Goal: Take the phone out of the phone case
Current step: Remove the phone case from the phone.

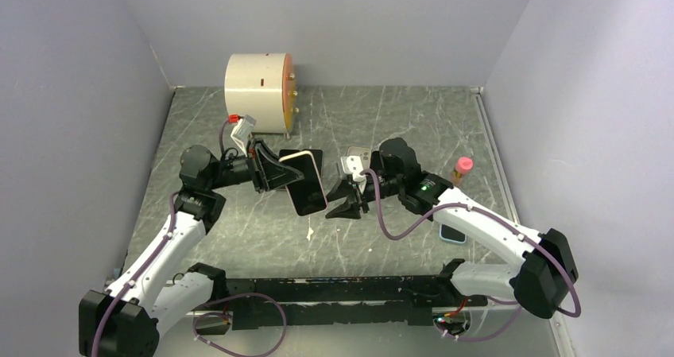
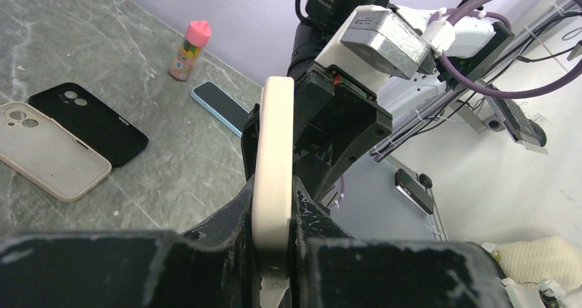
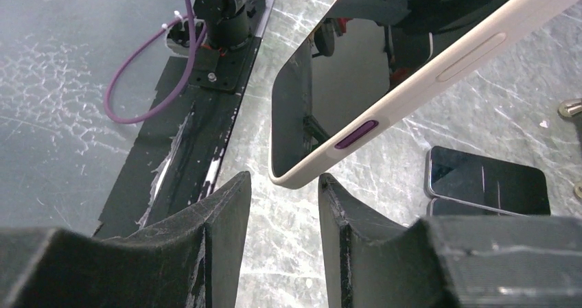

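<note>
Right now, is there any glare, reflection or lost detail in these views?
Right wrist: the phone screen mirrors dark robot parts, and the table glares white. Left wrist: the left fingers are dark, with little detail. Top external: evenly lit, sharp.

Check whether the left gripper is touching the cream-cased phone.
Touching. The left wrist view shows the left gripper clamped against both faces of the cream-cased phone, seen edge-on between its fingers.

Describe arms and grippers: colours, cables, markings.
White shells with black joints on left arm and right arm. The left gripper and right gripper have black wedge fingers, scuffed pale. A purple cable loops along each arm. Green light on the right forearm.
</note>
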{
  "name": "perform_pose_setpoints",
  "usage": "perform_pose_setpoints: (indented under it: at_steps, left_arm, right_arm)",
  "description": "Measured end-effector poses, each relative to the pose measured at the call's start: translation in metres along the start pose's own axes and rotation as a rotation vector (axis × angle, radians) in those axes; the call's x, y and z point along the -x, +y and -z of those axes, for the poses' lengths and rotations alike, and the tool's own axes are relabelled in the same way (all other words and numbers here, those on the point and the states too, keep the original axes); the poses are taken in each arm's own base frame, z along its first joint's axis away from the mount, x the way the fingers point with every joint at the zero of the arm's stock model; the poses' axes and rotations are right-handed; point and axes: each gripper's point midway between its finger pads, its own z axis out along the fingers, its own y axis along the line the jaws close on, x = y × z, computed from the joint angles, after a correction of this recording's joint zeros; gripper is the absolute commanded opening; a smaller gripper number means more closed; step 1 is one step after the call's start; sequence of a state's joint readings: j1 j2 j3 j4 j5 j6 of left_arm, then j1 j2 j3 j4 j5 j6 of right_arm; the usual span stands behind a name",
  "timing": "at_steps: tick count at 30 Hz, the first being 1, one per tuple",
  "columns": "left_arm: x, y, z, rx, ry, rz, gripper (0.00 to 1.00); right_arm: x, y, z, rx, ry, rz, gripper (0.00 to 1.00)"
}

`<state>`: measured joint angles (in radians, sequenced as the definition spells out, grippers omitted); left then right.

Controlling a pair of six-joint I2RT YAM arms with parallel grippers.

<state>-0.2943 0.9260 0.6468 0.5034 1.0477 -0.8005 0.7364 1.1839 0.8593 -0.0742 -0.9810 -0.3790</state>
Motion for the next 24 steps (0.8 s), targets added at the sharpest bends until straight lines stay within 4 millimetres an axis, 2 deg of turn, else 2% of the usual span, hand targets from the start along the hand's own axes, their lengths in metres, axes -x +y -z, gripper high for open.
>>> perform_pose_setpoints:
  at_steps: [6,15,24]
  left_arm:
    - [-0.002,-0.001,-0.001,-0.006,0.006,-0.003,0.03]
    - [-0.004,-0.004,-0.002,-0.017,0.015,-0.032,0.02]
    - [-0.008,-0.006,-0.001,-0.030,0.038,-0.020,0.02]
  right_arm:
    - [0.005,-0.002,-0.003,0.007,-0.021,-0.014,0.38]
    - [0.001,-0.001,-0.005,0.031,-0.018,-0.016,0.00]
    - [-0.006,-0.001,-0.005,0.047,0.014,0.163,0.00]
